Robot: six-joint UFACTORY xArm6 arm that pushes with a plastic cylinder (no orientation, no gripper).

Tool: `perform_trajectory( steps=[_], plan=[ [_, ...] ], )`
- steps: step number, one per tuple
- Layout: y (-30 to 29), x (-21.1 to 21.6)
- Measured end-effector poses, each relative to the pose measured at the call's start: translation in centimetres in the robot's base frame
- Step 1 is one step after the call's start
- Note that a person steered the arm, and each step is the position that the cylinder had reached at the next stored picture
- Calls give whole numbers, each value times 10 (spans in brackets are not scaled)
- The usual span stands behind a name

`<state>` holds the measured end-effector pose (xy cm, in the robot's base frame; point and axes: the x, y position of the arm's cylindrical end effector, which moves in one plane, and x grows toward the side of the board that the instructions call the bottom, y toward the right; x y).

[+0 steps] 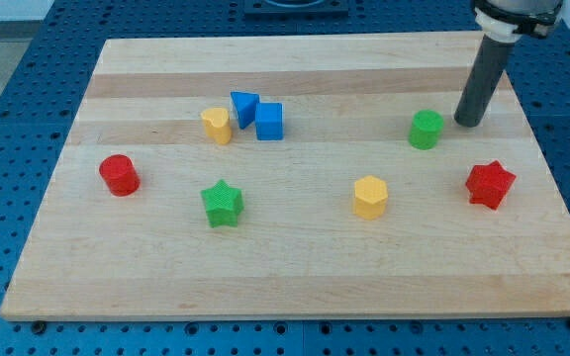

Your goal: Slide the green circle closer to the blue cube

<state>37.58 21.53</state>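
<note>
Wooden board [295,287] filling most of the view, resting on a blue perforated table [8,59]. Dark rod coming down from the view's top right, my tip [466,123] planted on the board just to the view's right of the green circle [426,130], slightly higher in the view; close beside it, contact not certain. No jaws on this rod, so nothing opened, closed or held: only a blunt end for pushing. Blue cube [269,121] well apart from the green circle, off toward the view's left at about the same height, with a blue wedge-shaped block [244,104] touching or nearly touching its left side and a yellow block [217,125] just beyond that. Elsewhere: red star [490,184] below the tip, yellow hexagon [370,196], green star [223,203], red cylinder [119,174]. Judged progress: early. Tip set on the correct side for a leftward push, but the wide gap between circle and cube still to be closed.
</note>
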Motion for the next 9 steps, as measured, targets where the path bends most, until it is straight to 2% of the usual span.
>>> perform_trajectory(
  steps=[2, 3, 4, 5, 6, 7, 8, 9],
  plan=[
    [-71, 67],
    [-95, 67],
    [-40, 55],
    [-20, 10],
    [-58, 22],
    [-122, 63],
    [-181, 80],
    [-176, 81]
  ],
)
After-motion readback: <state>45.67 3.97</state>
